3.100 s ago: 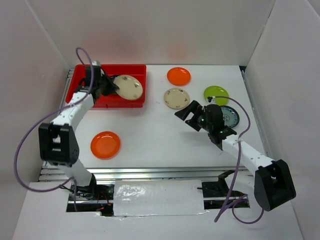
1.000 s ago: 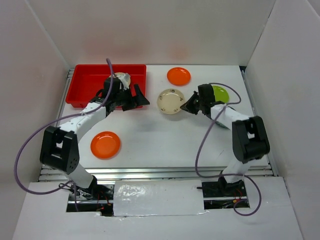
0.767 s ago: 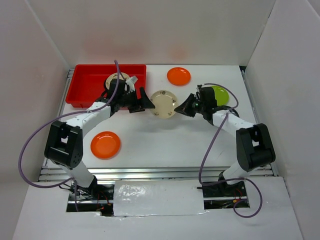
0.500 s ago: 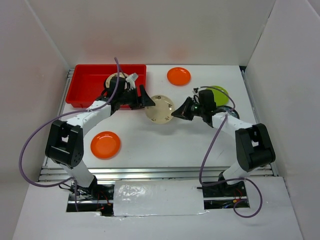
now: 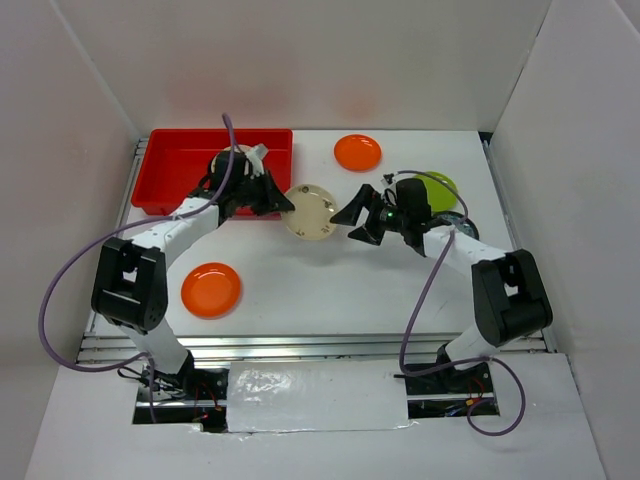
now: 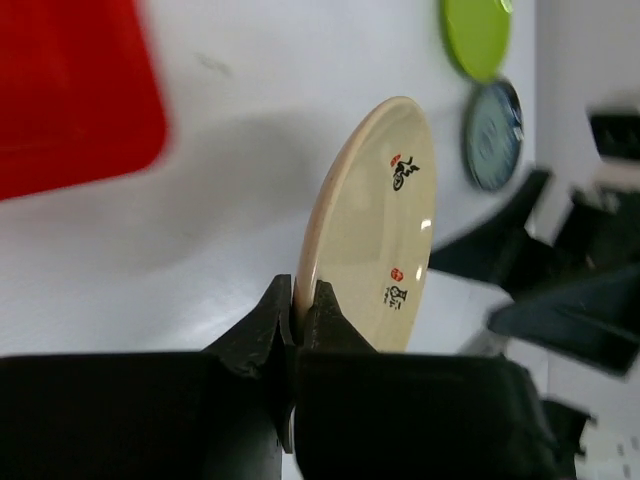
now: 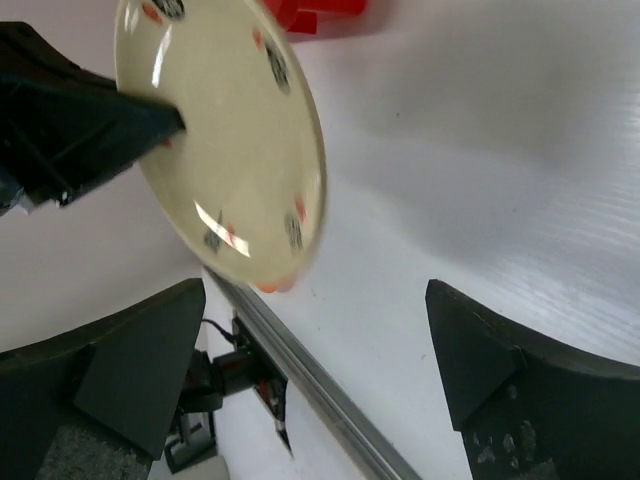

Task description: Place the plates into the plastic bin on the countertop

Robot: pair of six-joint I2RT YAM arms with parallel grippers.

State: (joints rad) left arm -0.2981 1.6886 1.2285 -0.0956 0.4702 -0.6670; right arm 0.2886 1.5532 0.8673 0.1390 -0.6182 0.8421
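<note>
The left arm (image 5: pixel 165 228) reaches out along the front of the red bin (image 5: pixel 175 165). The left gripper (image 5: pixel 275 200) is pinched tight on the rim of a beige patterned plate (image 5: pixel 312 212), holding it tilted on edge over the white countertop (image 5: pixel 330 285), just right of the bin. The right arm (image 5: pixel 450 245) stretches leftward toward it; the right gripper (image 5: pixel 358 218) is spread wide just beside the plate's far edge, gripping nothing.
</note>
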